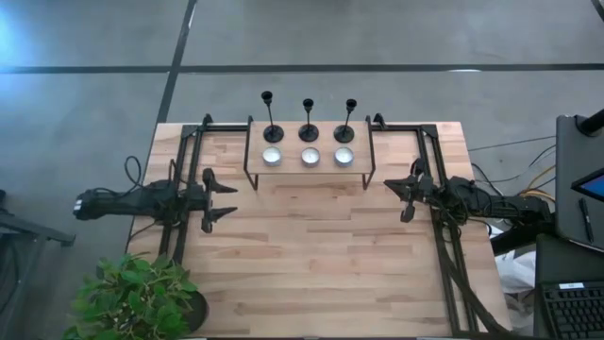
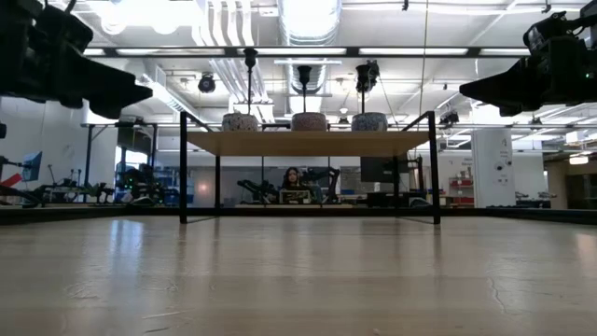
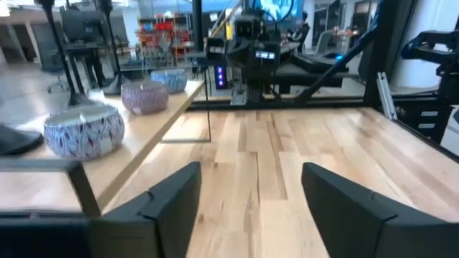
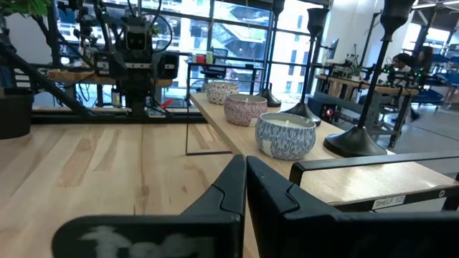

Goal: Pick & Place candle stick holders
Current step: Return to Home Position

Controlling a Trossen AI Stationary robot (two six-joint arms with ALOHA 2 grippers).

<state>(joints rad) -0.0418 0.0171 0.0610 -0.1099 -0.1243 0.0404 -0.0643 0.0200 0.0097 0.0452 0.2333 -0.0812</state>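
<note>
Black candle stick holders [image 1: 309,127], all three upright, line the back of the shelf [image 1: 363,166], with candles [image 1: 310,157] just in front. Left pincer [image 1: 233,200] hangs wide over the counter [image 1: 311,264]; right pincer [image 4: 244,168] is pressed closed and empty opposite.

Three candle stick holders [image 1: 273,132] [image 1: 309,132] [image 1: 344,131], three candles [image 1: 272,157] [image 1: 310,157] [image 1: 343,157], one shelf [image 1: 291,164]
</note>
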